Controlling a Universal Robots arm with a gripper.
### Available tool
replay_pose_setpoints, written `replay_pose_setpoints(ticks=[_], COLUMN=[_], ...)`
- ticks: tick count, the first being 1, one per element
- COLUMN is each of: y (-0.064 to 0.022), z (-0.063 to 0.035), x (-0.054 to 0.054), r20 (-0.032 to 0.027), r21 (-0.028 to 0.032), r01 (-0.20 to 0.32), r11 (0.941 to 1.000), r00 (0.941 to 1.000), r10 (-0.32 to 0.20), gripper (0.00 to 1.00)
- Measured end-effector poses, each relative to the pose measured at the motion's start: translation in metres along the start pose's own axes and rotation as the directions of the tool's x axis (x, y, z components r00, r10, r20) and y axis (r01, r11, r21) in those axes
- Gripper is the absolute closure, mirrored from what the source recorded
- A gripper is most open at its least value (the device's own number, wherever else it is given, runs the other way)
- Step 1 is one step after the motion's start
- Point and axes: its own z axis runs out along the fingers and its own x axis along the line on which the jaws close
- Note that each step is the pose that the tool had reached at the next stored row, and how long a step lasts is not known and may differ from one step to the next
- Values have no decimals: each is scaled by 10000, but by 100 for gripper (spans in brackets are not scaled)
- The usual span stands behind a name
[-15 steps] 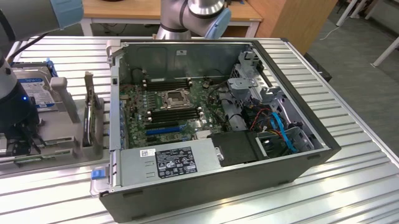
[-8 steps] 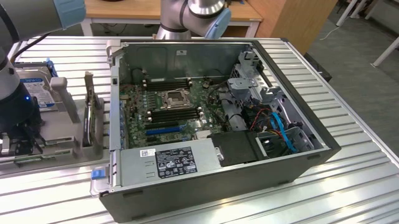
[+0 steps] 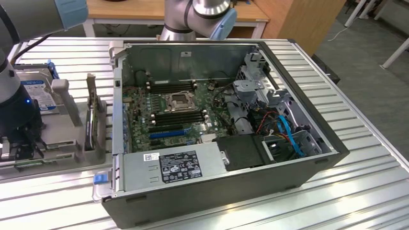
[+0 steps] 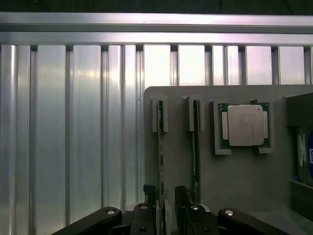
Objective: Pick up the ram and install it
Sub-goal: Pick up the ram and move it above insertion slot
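**Fingers [image 4: 181, 199] open astride the ram [image 4: 160, 147] in its holder**

Read the scene from the largest part down. A ribbed metal surface [image 4: 73, 137] carries everything. On it, in the exterior view, the open computer case [image 3: 300, 177] lies with its motherboard [image 3: 172, 110] facing up. The arm reaches down at the exterior view's left, well apart from the case. The wrist view shows a grey holder plate [image 4: 244, 186] resting on the surface. It holds a square silver CPU [image 4: 243, 126] in a corner bracket and two thin green sticks standing on edge in end clips.

Your target is the ram farther from the CPU; the second stick [image 4: 196, 147] stands between the two. The ram's long axis runs straight out from the fingers toward its end clip, in line with the gap between them. The fingers stand apart, one on each flat side of the ram, with its near end already lying in that gap. You cannot tell from these views whether either pad touches the board. The ram sits in its holder, not yet lifted.
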Motion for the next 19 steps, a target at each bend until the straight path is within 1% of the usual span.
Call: replay_pose_setpoints(ticks=[5, 19], y=[1, -4], z=[5, 89], x=[1, 3], r20=[0, 0], r21=[1, 0], r01=[1, 1], r11=[10000, 10000], r00=[10000, 10000], r10=[-1, -1], gripper=[71, 71])
